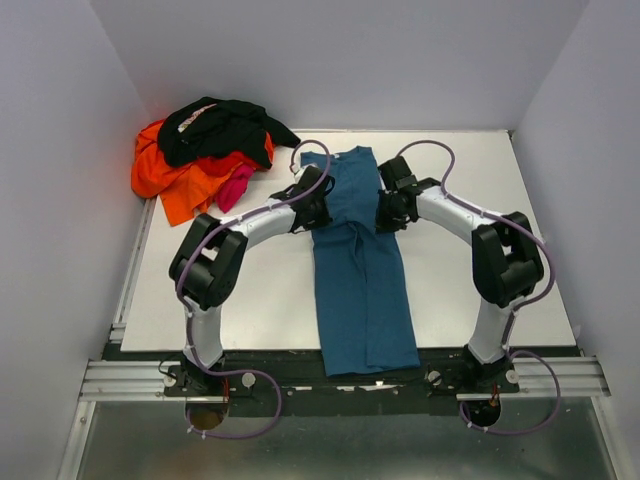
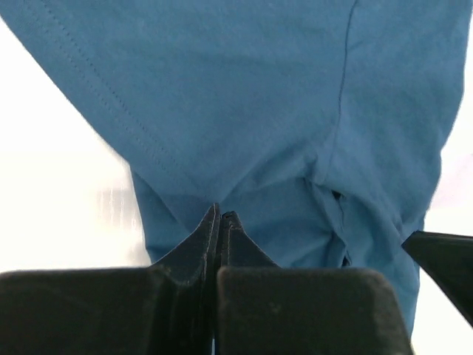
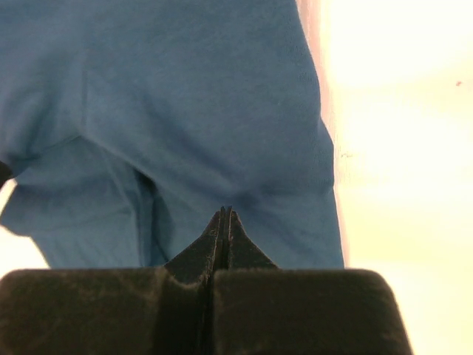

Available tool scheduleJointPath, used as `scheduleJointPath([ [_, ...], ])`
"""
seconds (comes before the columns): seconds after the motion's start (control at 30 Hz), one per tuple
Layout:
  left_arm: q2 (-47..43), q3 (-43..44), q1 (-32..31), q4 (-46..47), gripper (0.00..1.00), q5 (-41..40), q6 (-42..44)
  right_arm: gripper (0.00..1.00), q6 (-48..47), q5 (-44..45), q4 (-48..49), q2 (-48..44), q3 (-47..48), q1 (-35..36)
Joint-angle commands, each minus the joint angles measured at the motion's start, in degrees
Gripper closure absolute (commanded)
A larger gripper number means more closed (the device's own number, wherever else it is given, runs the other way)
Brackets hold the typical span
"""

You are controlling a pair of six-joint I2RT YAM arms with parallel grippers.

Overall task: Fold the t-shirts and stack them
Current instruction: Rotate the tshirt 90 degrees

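The teal-blue t-shirt point(image 1: 362, 290), already narrowed to a long strip, is laid between the two hands. Sliding it back from the near table edge is judged to be the step in hand. The left hand point(image 1: 316, 207) and right hand point(image 1: 388, 210) are each closed together on a side edge, apparently pinching cloth. Next, both edges would need to be carried evenly toward the far side of the table. Bare tabletop point(image 1: 260, 300) is offered outside each hand. The other t-shirts point(image 1: 205, 150) are heaped beyond the left hand.

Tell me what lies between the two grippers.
Only the teal-blue t-shirt fills the gap in the top view, with the left gripper and right gripper each shut on a side edge.
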Motion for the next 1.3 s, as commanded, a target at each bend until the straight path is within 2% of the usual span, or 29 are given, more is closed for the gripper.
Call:
scheduleJointPath([
  [0.0,5.0,4.3,0.7,-2.1,1.00,-3.2,0.2,0.99,1.2,1.5,-1.7,5.5,2.5,-0.4],
  [0.27,12.7,9.5,4.1,-3.2,1.00,-3.9,1.5,0.99,4.2,-0.9,0.6,11.1,4.0,-3.3],
  [0.67,29.9,33.5,7.9,-11.2,1.00,0.5,3.7,0.99,4.5,-4.4,-2.3,19.9,18.2,-5.9],
  [0.77,31.4,38.1,8.4,-13.8,1.00,1.9,4.4,0.99,4.0,-6.7,-4.5,20.9,22.2,-7.2],
  [0.83,27.8,35.2,8.3,-12.2,0.99,1.3,5.5,0.89,2.5,-7.9,-2.2,17.8,19.8,-7.2],
  [0.9,22.1,29.0,8.2,-8.8,0.84,0.1,6.3,0.68,1.5,-9.7,2.5,12.2,12.6,-7.2],
  [0.93,19.7,26.3,8.2,-8.2,0.78,-0.1,6.9,0.62,1.1,-10.3,3.7,9.6,9.8,-7.1],
  [0.97,17.2,24.8,8.1,-8.5,0.71,-0.4,7.6,0.59,0.5,-10.4,4.3,6.5,7.5,-7.0],
  [1.03,12.2,20.9,7.6,-9.1,0.56,-1.0,8.4,0.59,-0.2,-9.5,4.4,1.1,2.3,-6.3],
  [1.17,-1.5,6.7,4.4,-7.7,0.16,-3.6,8.1,0.59,-1.3,-8.6,3.3,-11.3,-10.0,-4.1],
  [1.2,-4.9,2.5,3.5,-6.9,0.10,-4.2,7.5,0.59,-1.2,-8.8,3.2,-14.2,-14.0,-3.5],
  [1.27,-11.7,-6.9,1.6,-4.8,0.09,-3.6,6.4,0.58,-0.6,-9.2,2.6,-20.9,-21.4,-2.2],
])
